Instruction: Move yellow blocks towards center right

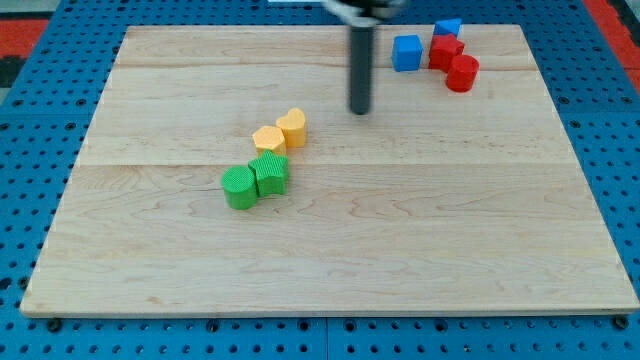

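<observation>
Starting at the view's left: green cylinder (238, 187) touching a green block (270, 174), shape unclear. Just above them, two yellow blocks touching, one hexagon-like (268, 139), one heart-like (292, 127), left of board centre. My tip (359, 111) sits to their right, apart from them; bare rod, no claw, grasping nothing. Far upper right on the wooden board (400, 240): blue cube (406, 52), another blue block (448, 27), red block (445, 51), red cylinder (462, 73), clustered.

Board (400, 230): pale wood, straight grain in lengthwise strips. Surround (30, 120): blue, dotted with a regular grid of holes; red patches are seen at the top corners. Rod dark grey to black down to my tip (359, 111). Two yellow blocks (281, 132); two green blocks (255, 180), ridged tops. Two blue blocks (407, 52); two red blocks (455, 62).
</observation>
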You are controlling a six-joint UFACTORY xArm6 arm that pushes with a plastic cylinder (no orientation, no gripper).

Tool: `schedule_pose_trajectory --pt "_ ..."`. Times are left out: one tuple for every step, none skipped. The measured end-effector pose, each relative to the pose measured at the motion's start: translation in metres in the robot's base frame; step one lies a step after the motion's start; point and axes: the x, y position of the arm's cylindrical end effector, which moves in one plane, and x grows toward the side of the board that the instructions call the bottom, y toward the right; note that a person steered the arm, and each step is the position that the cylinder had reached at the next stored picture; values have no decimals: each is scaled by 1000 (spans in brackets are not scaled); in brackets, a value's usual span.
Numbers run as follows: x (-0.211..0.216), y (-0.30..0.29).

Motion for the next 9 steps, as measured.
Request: schedule_pose_trajectory --pt "1 12" --pt "2 25" --pt "10 2" --pt "20 41" --pt "10 96" --pt "-10 132" --pt "-44 216" --pt "-67 236" --pt "-94 238"
